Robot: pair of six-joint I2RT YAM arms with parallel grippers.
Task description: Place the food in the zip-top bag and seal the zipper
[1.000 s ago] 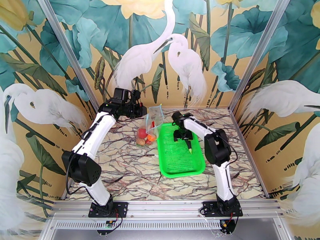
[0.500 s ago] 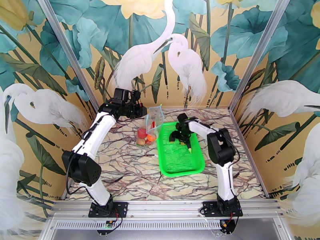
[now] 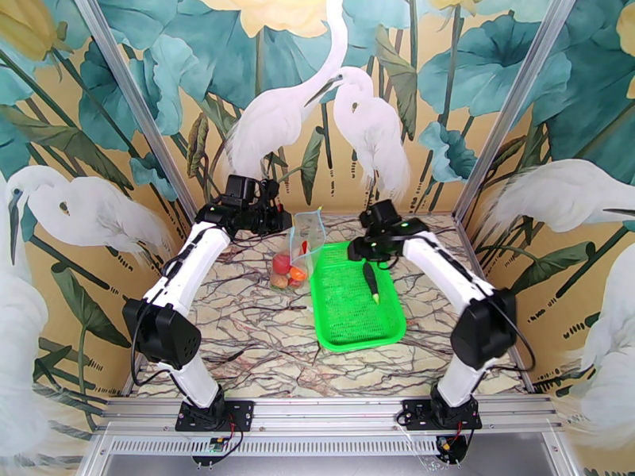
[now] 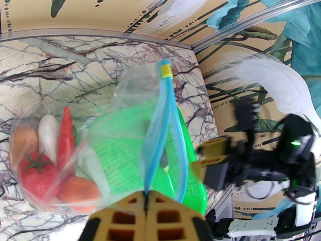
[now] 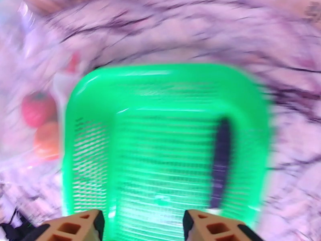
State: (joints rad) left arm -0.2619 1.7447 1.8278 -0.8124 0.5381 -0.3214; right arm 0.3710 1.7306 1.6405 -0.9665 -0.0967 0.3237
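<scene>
The left gripper [image 4: 146, 196] is clenched on one end of the light blue zipper [image 4: 157, 129], with the zip-top bag [image 4: 116, 117] stretching ahead of it. The right gripper [image 5: 142, 223] hovers released and empty over the green basket [image 5: 160, 73], the eggplant [image 5: 221, 157] ahead to its right. The mouth gapes narrowly, so the eggplant could snag the lip and tug the film from that single pinch. The bag is clear and limp, with tomato [image 4: 34, 173], chili [image 4: 66, 137] and radish [image 4: 48, 131] pooled at its far end
</scene>
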